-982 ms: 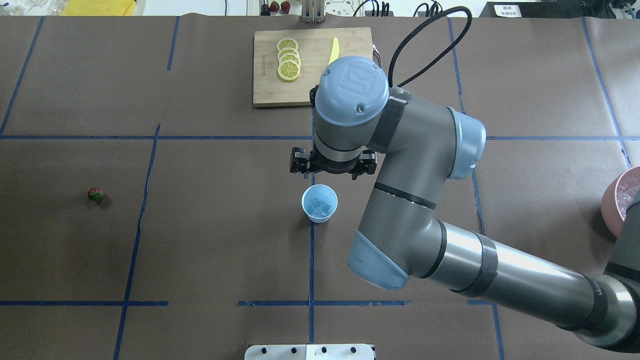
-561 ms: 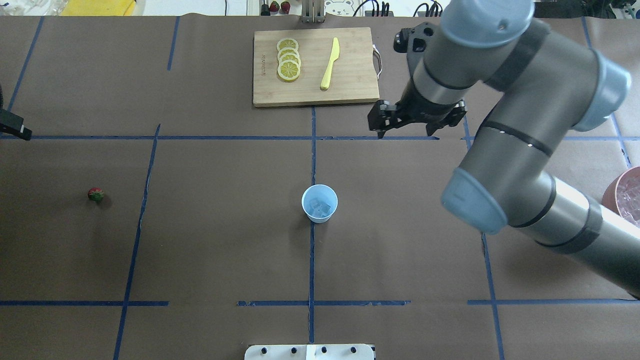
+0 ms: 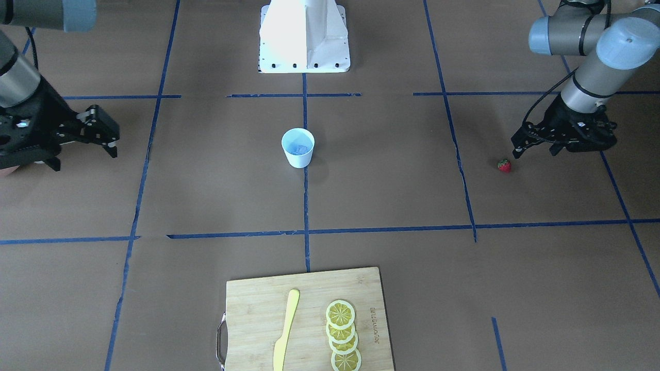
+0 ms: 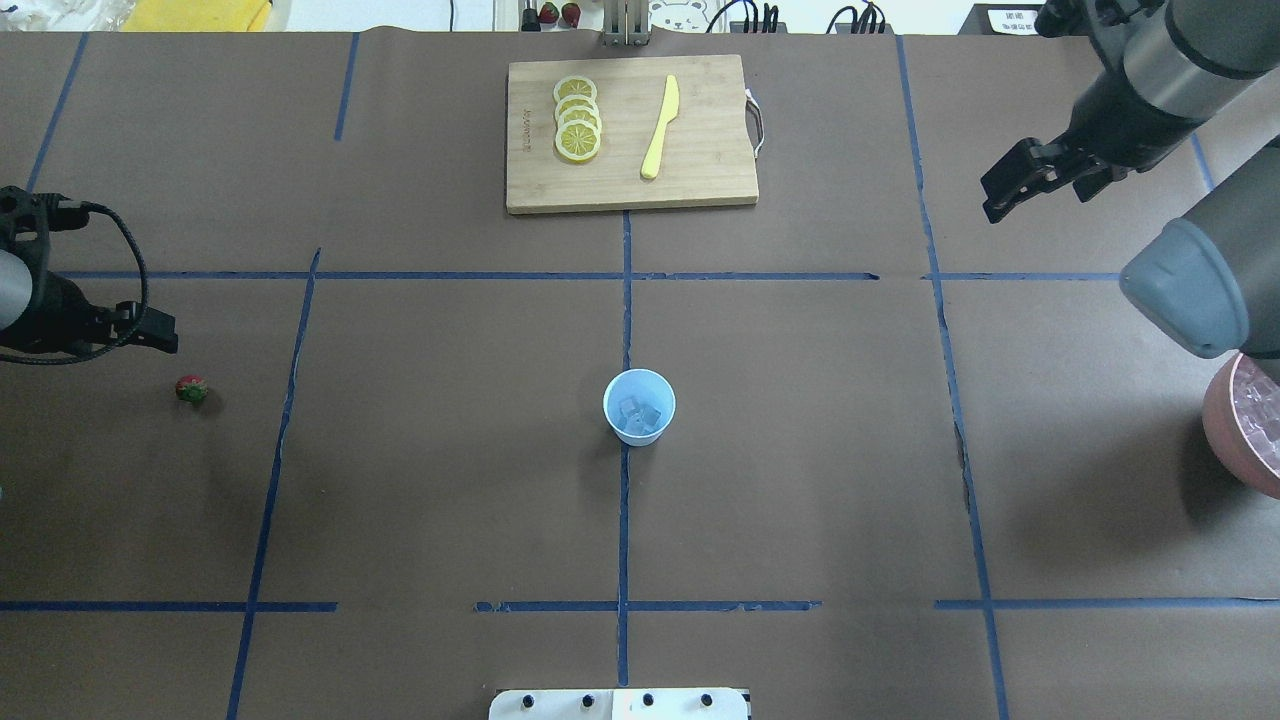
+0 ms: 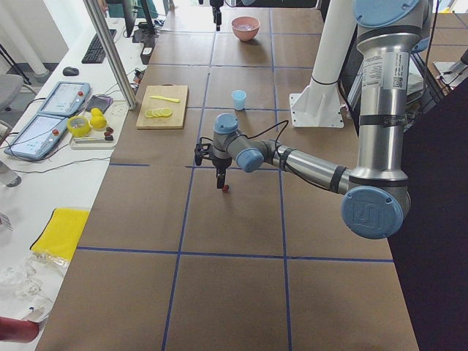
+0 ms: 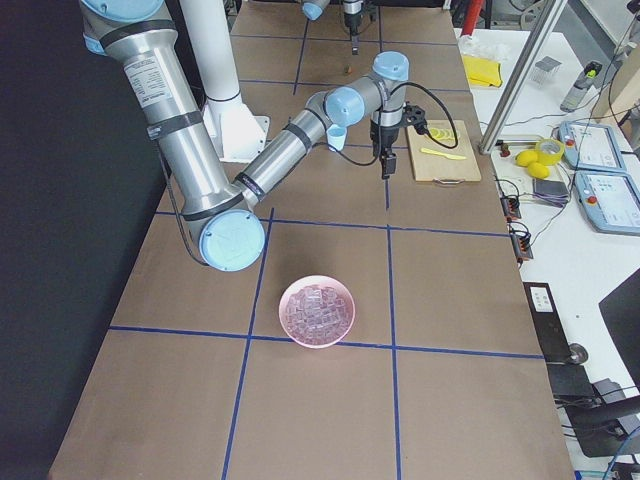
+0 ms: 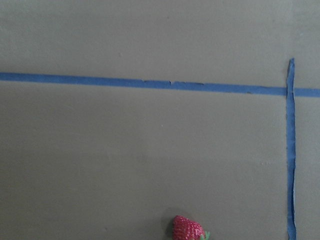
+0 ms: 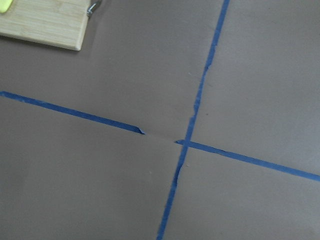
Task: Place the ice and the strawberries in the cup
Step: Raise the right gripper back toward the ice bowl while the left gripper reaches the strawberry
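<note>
The pale-blue cup (image 4: 639,407) stands near the table's middle with a few clear ice cubes (image 4: 640,412) in it; it also shows in the front view (image 3: 298,148). The tiny red strawberry (image 4: 191,389) lies on the table at the left and shows at the bottom of the left wrist view (image 7: 187,229). My left gripper (image 3: 535,151) is open and empty, just above and beside the strawberry (image 3: 504,165). My right gripper (image 4: 1038,192) is open and empty, far back right of the cup.
A pinkish bowl (image 4: 1222,420) full of ice sits at the right edge, partly under my right arm. A wooden cutting board (image 4: 700,160) at the back holds lemon slices (image 4: 577,120) and a yellow knife (image 4: 660,128).
My right arm has swung from just behind the cup away to the back right. My left arm has come in from the left edge to the strawberry.
</note>
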